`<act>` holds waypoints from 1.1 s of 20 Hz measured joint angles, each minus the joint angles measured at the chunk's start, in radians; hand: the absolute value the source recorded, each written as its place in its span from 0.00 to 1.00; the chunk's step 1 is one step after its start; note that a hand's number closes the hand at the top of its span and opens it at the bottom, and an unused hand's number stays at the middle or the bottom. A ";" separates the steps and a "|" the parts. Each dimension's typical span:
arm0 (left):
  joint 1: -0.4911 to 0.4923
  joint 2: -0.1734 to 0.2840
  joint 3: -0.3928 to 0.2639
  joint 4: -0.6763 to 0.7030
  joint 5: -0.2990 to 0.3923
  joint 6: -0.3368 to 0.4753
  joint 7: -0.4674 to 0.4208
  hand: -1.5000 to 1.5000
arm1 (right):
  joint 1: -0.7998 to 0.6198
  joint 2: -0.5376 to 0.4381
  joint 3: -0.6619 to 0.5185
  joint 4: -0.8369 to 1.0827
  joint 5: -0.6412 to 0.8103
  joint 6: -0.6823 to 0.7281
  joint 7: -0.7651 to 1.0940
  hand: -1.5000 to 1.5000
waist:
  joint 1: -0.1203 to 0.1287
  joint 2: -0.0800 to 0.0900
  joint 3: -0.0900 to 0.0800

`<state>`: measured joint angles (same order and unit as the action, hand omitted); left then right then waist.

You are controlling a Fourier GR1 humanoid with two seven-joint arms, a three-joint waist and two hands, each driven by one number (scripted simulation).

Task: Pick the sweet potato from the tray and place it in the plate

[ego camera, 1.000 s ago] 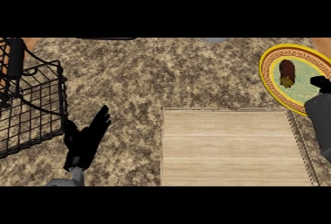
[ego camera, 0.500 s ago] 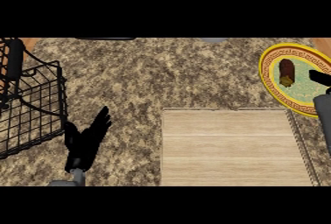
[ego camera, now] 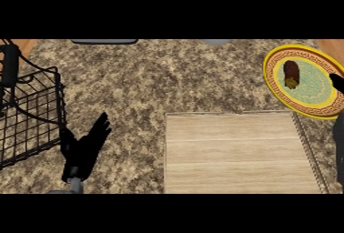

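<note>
Head view, sweet potato: it lies on the left part of the plate, inside the yellow rim, touched by no hand.
Head view, right hand: only a dark tip shows at the right edge, over the plate; whether its fingers are spread or curled, I cannot tell.
Head view, left hand: resting on the surface near the wire basket, fingers straight, holding nothing.
Head view, tray: bare wood.
Step in hand: I judge it is the retreat; draw the right hand back off the plate, toward the near right side, without brushing the sweet potato.
</note>
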<state>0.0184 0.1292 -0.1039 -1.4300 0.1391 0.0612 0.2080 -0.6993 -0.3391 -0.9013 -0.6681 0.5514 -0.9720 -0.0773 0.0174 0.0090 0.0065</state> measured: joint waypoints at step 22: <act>0.010 -0.013 0.031 -0.020 -0.025 -0.008 0.025 0.50 | 0.562 0.323 0.386 -0.617 -0.201 0.209 0.020 0.00 | -0.020 -0.011 -0.007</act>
<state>0.0285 0.1157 -0.0729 -1.4503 0.1136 0.0530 0.2328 -0.1375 -0.0161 -0.5154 -1.2850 0.3500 -0.7632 -0.0569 -0.0027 -0.0020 -0.0004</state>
